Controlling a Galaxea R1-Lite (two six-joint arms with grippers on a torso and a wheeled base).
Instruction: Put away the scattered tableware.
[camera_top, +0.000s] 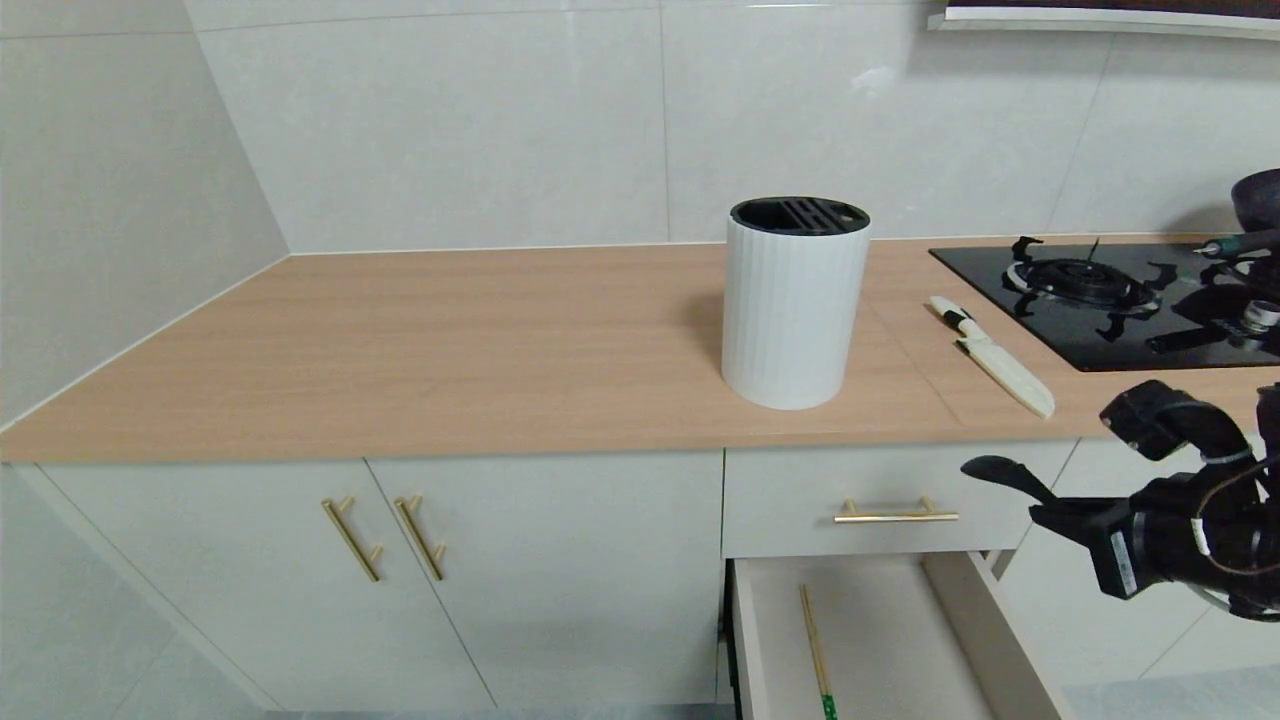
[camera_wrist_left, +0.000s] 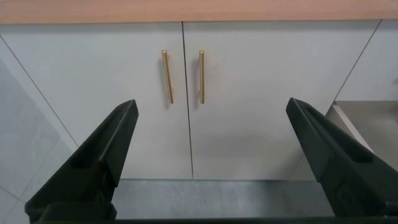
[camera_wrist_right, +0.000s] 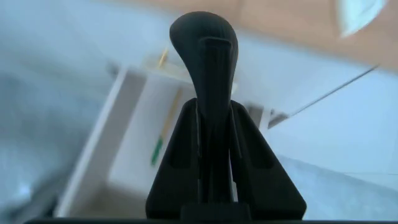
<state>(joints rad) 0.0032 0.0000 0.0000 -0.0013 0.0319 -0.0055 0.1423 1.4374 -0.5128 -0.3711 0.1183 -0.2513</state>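
A knife (camera_top: 990, 355) with a cream blade and handle lies on the wooden counter (camera_top: 450, 350), right of a white ribbed knife block (camera_top: 795, 300) with a black slotted top. A pair of chopsticks (camera_top: 815, 650) lies in the open drawer (camera_top: 960, 620) under the counter. My right gripper (camera_top: 990, 470) hangs closed on a dark object in front of the counter edge, above the drawer's right side. In the right wrist view this gripper (camera_wrist_right: 204, 37) points down at the drawer (camera_wrist_right: 118, 124) and the chopsticks (camera_wrist_right: 163, 134). My left gripper (camera_wrist_left: 211, 112) is open, low before the cabinet doors.
A black gas hob (camera_top: 1120, 295) with a dark pot (camera_top: 1258, 200) takes up the counter's right end. A closed drawer front with a gold handle (camera_top: 895, 515) sits just above the open drawer. Two cabinet doors with gold handles (camera_wrist_left: 183, 78) are at lower left. Tiled walls close off the back and left.
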